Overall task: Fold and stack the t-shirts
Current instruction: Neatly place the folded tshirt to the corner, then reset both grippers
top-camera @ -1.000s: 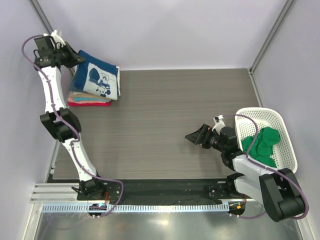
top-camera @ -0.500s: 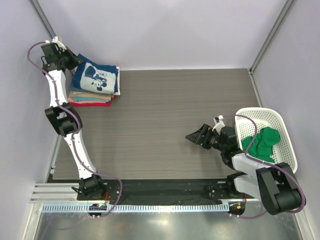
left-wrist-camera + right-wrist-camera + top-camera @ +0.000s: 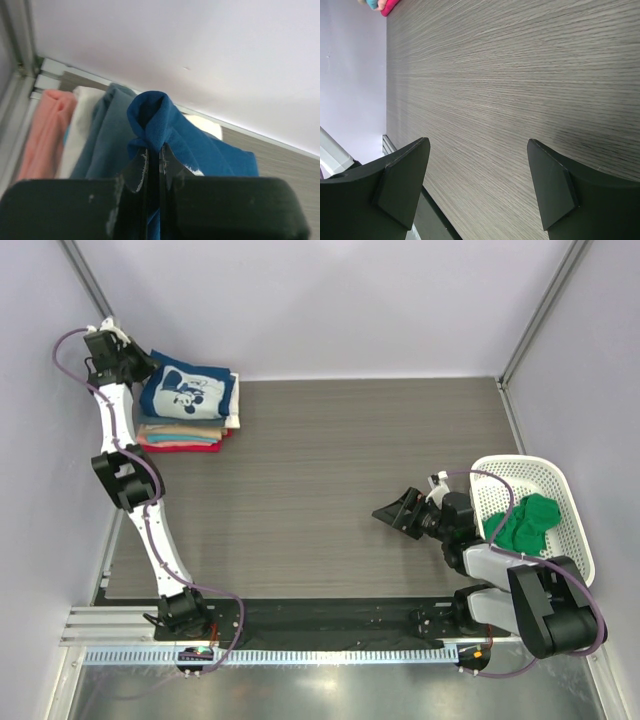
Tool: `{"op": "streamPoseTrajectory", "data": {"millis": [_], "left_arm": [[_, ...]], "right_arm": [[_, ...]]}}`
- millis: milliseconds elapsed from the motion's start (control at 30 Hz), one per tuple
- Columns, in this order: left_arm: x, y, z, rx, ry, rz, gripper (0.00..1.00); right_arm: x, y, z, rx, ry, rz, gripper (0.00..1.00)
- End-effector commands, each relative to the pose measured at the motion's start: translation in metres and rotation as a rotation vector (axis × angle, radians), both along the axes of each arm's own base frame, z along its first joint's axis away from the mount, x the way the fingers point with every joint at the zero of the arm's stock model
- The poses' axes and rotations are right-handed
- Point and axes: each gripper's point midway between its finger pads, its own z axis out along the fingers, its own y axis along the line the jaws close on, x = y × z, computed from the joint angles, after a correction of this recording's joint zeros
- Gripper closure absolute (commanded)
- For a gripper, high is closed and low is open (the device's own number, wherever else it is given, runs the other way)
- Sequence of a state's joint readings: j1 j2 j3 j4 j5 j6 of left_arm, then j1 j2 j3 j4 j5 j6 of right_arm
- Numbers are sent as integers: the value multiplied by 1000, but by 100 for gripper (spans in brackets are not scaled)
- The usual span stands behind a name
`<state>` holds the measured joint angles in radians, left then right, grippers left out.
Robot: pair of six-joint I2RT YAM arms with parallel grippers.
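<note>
Grey woodgrain tabletop (image 3: 340, 450) is sitting between pale lilac walls (image 3: 320, 300); metal corner posts (image 3: 542, 305) are rising at back; soft even light falling.

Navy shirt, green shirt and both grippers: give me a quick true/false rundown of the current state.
1. The left gripper is shut on a fold of the navy shirt. True.
2. The right gripper holds the green shirt. False: it is open and empty over the bare table.
3. The navy shirt lies on top of the pile of folded shirts in the far left corner. True.
4. The basket stands at the left edge of the table. False: it is at the right edge, beside the right arm.
5. The green shirt is folded flat on the table. False: it lies crumpled in the basket.
</note>
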<state>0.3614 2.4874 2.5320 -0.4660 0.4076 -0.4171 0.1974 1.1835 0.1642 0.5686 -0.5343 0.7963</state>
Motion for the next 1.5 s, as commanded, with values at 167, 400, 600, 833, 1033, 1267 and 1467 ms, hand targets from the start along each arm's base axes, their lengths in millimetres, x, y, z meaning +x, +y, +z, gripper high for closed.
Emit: {"op": "streamPoseTrajectory", "data": {"millis": [167,400,600,833,1033,1267,1467], "left_arm": [[-22,51,44,207,-28,184,42],[-43,36,71,183,-15,211,15],[-71,-5,93,249,16,226,15],[-132,-25,116,262,116,377,13],[-209,-83,127,162,80,234,7],[-318,-123,28,123,218,106,0],[-384,-133,-9,124,174,132,0]], "right_arm": [[10,2,18,29,-73,5,15],[8,2,20,33,-85,9,15],[7,2,22,42,-91,11,15],[7,2,23,39,-97,11,15],[8,1,24,32,-100,3,15],[8,0,22,30,-86,-4,14],[10,0,18,21,-60,-5,14]]}}
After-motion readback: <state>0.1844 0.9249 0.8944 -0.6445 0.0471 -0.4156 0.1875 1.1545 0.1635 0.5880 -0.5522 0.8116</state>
